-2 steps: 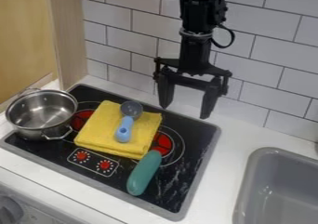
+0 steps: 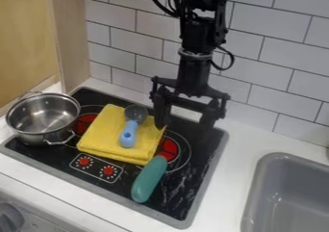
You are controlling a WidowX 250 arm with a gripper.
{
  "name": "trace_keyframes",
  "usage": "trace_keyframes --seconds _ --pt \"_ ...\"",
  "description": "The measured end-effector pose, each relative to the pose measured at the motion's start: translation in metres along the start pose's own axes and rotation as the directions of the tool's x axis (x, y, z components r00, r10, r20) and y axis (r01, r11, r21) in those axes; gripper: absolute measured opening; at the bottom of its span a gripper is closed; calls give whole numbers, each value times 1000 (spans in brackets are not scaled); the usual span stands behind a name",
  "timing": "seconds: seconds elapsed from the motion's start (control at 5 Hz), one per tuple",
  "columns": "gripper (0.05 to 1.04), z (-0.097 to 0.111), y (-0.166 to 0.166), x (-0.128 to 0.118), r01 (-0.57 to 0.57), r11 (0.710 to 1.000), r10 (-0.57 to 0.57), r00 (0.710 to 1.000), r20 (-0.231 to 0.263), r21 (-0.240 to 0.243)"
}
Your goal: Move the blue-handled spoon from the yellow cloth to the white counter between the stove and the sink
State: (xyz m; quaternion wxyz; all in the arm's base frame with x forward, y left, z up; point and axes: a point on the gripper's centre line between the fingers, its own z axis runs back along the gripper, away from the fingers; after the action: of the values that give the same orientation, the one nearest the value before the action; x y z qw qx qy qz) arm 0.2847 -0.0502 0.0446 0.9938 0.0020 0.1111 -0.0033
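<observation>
Camera view: end effector (image 2: 182, 128) hangs above dial-marked stove (image 2: 181, 190).

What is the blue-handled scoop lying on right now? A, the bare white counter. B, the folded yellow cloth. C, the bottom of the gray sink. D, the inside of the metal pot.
B: the blue-handled scoop lies on top of the folded yellow cloth, which is spread over part of the black stovetop.
</observation>
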Motion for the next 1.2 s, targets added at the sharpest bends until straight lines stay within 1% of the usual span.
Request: trace_keyframes --seconds 0.2,0.4,0.6,0.8,1.0,1.2 --pt "998 19 15 -8 -15 1000 14 999 50 7" --pt "998 29 33 -11 -59 998 60 996 59 -9" --pt "998 25 59 -13 -126 992 127 990 52 -18" --pt "998 19 66 -8 -115 993 115 991 67 -10" --pt "987 6 66 -5 -90 996 91 994 58 -10" --pt "935 1 69 -2 -98 995 98 993 63 3"
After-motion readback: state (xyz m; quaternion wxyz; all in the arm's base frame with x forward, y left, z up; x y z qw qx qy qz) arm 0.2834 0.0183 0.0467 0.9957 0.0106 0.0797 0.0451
